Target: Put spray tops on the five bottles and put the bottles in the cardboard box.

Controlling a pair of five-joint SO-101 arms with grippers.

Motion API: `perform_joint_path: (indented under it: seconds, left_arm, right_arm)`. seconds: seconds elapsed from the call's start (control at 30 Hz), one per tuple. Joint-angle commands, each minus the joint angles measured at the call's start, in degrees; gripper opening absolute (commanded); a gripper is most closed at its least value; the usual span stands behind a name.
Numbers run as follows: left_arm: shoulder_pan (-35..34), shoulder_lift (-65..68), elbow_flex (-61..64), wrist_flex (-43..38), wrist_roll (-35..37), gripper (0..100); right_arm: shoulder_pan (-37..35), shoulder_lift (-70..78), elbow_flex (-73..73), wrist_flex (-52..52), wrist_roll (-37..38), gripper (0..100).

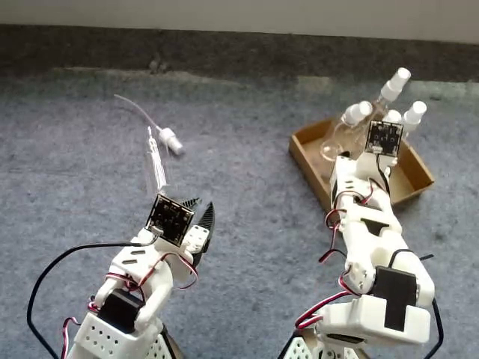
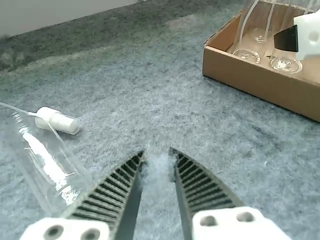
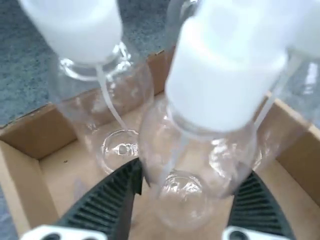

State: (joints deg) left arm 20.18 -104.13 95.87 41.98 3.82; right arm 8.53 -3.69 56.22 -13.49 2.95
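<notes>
- Right gripper [image 3: 192,176] is waiting part open around a clear bottle [image 3: 197,150] low on its rounded body, with a ribbed black finger [image 3: 117,197] on each side.
- This bottle is wearing a white spray top [image 3: 225,65], a smooth cylinder with a thin translucent tube running down inside the glossy wall.
- It is sitting within the walls of the cardboard box [image 3: 22,150], plain brown with raw cut edges. Whether its base is touching the box floor cannot be told.
- Just beyond the right gripper, a second capped bottle [image 3: 97,85] is standing in the box, its round base showing through the clear wall.
- The high view is adding more white-topped bottles [image 1: 414,112] crowding just past the same gripper.
- Left gripper [image 2: 157,152] is hovering low over the desk [image 2: 150,75], its two ribbed fingers spreading in a narrow V and holding nothing.
- The desk is wearing a grey, fuzzy, felt-like covering.
- Just beside the left gripper, a bare bottle [image 2: 42,160] is lying on its side, clear, slim and uncapped.
- A little past that gripper, a loose spray top [image 2: 59,120] is lying near the bare bottle's neck.
- The high view is showing the loose top's long tube curving away across the felt, while the left wrist view is cutting it off.
</notes>
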Motion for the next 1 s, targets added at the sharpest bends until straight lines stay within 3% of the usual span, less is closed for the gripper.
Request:
perform_joint_path:
  seconds: [0.0,0.57,0.87,0.97]
  left_arm:
    - [-0.8,-0.7,1.2,-1.2,-0.9,4]
    - [-0.8,-0.7,1.2,-1.2,-0.9,4]
    - [-0.9,-0.7,1.1,-1.3,-1.0,4]
    - [-0.9,-0.7,1.1,-1.3,-1.0,4]
  right_arm:
    - [0.6,-1.1,-0.3,-0.3,0.0,23.2]
    - [0.0,-16.0,-0.3,14.5,0.0,31.1]
    - [0.2,-32.4,-0.8,37.1,0.0,31.1]
    - [0.1,-39.9,-0.6,40.4,0.0,31.1]
